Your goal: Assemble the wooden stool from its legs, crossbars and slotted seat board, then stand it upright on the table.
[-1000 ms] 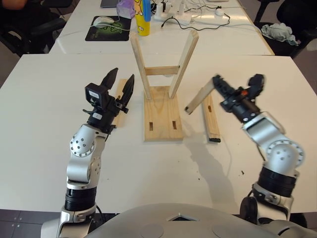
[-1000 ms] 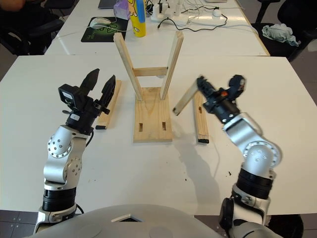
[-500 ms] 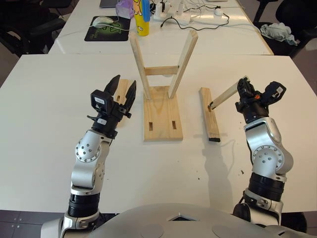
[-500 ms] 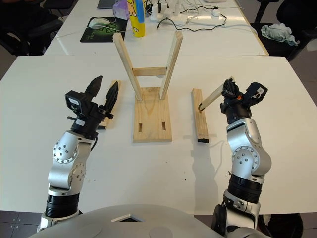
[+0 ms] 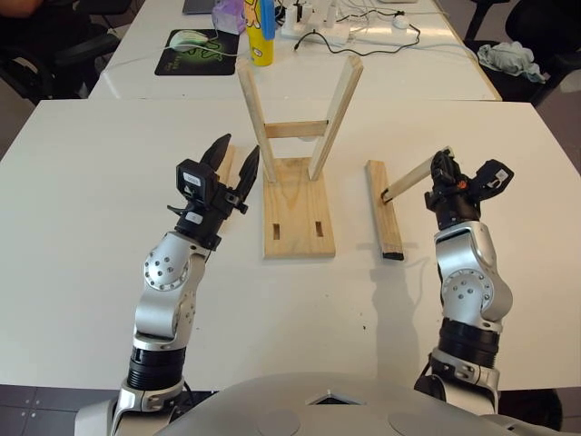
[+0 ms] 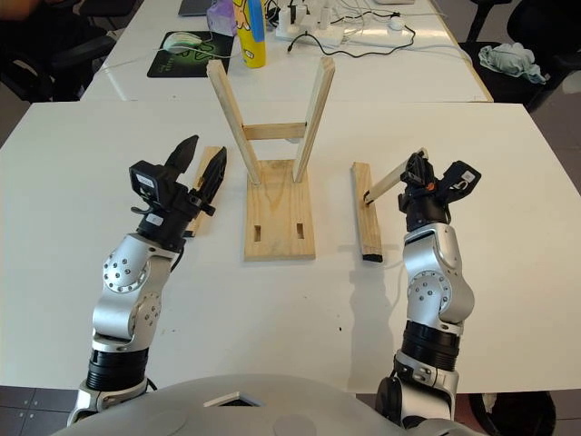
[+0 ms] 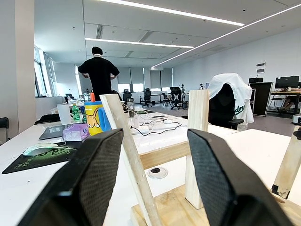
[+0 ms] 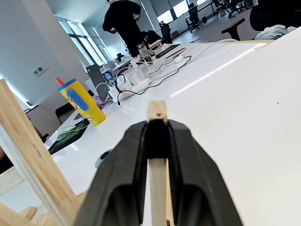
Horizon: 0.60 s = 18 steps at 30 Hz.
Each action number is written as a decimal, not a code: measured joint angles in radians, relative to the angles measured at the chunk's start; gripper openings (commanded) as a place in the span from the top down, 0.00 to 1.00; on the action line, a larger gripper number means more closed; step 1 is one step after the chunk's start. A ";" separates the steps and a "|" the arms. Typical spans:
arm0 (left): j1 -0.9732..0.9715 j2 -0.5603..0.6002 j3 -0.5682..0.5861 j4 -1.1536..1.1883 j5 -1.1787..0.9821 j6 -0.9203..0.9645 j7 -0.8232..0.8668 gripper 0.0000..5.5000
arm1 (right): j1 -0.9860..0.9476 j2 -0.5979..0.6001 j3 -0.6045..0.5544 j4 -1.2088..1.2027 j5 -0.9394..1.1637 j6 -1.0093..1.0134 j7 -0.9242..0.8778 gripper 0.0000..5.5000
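An open-plan office: long white ceiling strip lights (image 7: 169,9), black swivel chairs (image 7: 225,113), a white computer mouse (image 5: 189,38) on a black mouse mat (image 5: 172,62).

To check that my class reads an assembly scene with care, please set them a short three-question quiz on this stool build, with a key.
1. True or false: the left gripper is open and holds nothing.
2. What is the right gripper shut on? A) a hammer B) a crossbar C) a screwdriver
3. Fill in the number: ____ legs stand upright in the seat board.
Key: 1 true; 2 B; 3 two.
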 measured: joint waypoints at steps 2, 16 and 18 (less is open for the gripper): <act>0.000 0.000 -0.001 0.003 0.000 0.000 0.000 0.54 | 0.000 0.002 0.000 0.011 -0.005 -0.005 0.001 0.92; -0.018 0.002 -0.009 0.029 -0.001 0.007 -0.022 0.54 | -0.010 0.018 0.003 0.077 -0.042 -0.075 0.024 0.92; -0.018 0.003 -0.009 0.031 -0.001 0.007 -0.025 0.54 | -0.010 0.018 0.005 0.077 -0.058 -0.083 0.026 0.92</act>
